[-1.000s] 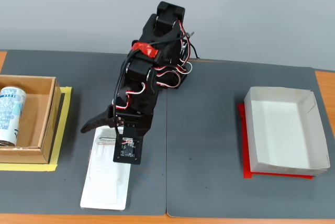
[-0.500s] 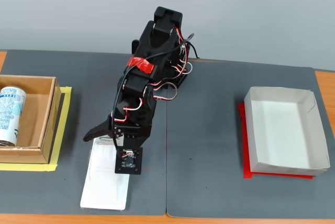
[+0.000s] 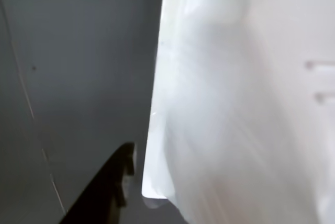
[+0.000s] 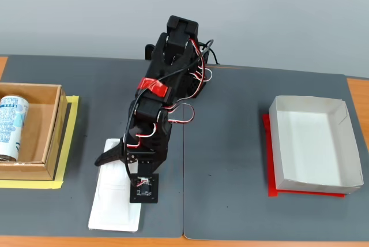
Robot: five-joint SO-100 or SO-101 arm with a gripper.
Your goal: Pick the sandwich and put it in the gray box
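Note:
The sandwich (image 4: 115, 206) is a flat, long white wrapped pack lying on the dark mat near the front edge, left of centre in the fixed view. It fills the right half of the wrist view (image 3: 230, 119), blurred and very close. My gripper (image 4: 118, 163) is low over the far end of the pack and open, with one black finger (image 4: 106, 157) splayed out to the left. That finger shows at the bottom left of the wrist view (image 3: 104, 192), beside the pack's edge. The gray box (image 4: 275, 143) stands empty at the right, well away from the arm.
A brown cardboard box (image 4: 49, 137) at the left edge holds a blue-white can (image 4: 10, 126) and sits on yellow tape (image 4: 69, 143). Red paper (image 4: 271, 183) lies under the gray box. The dark mat (image 4: 230, 172) lies between the arm and the gray box.

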